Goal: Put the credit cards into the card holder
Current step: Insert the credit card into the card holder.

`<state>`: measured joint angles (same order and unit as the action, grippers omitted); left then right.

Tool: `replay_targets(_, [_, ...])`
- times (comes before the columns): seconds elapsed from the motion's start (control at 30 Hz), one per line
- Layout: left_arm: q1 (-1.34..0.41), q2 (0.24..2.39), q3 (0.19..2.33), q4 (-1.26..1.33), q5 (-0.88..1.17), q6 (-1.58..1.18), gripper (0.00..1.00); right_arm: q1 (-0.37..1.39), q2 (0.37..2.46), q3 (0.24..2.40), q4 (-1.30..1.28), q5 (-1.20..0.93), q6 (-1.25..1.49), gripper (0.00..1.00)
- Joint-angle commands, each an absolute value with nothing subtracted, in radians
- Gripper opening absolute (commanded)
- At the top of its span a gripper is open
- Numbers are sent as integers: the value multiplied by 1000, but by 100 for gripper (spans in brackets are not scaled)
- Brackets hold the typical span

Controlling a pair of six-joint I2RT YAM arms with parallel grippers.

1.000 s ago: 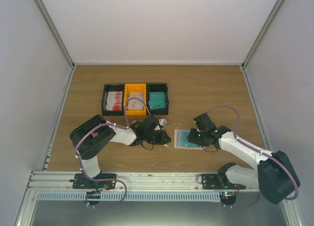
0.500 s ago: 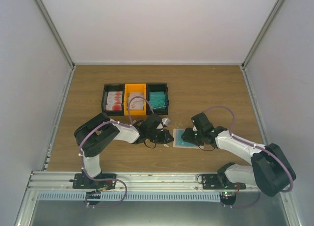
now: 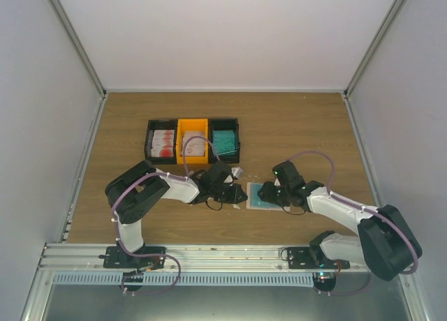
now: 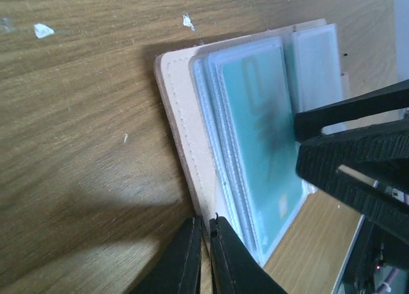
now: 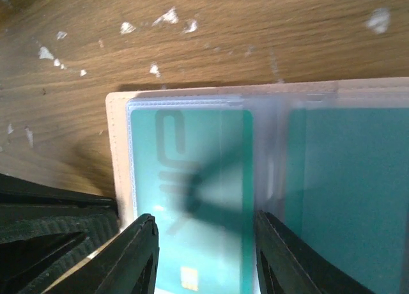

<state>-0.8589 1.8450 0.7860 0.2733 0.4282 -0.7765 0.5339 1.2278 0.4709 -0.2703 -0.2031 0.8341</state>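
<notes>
Table [image 3: 300, 118]: bins, holder, cards, scraps, two grippers.

Three joined bins [image 3: 150, 153] are set side by side left of centre, toward the rear, and cards [image 3: 225, 140] are stacked in each. The holder [image 3: 264, 196] is laid open on the table, before the bins and to their right, between the two arms. Two sleeved cards [image 5: 192, 172] are lodged in it side by side, one on each half. The left gripper [image 3: 236, 194] is set at the holder's left edge, touching it. The right gripper [image 5: 204, 220] is placed over the holder from the right, above its left half. Scraps [image 5: 169, 16] are strewn on the table behind the holder.
</notes>
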Motion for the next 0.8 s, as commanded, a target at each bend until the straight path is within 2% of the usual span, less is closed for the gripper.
replay_targets(0.0, [-868, 1813, 769, 193, 321, -741, 11, 541, 1168, 515, -383, -62, 788, 43])
replay_targets(0.27, [-868, 1683, 712, 277, 301, -724, 23, 541, 1115, 575, -655, 188, 803, 43])
replay_targets(0.5, [-868, 1582, 662, 296, 229, -732, 40, 543, 1178, 558, -675, 264, 889, 58])
replay_targets(0.63, [-867, 1560, 641, 294, 228, -729, 44, 541, 1209, 533, -609, 197, 877, 58])
replay_targets(0.77, [-865, 1542, 619, 311, 232, -747, 45, 543, 1221, 502, -520, 51, 867, 53])
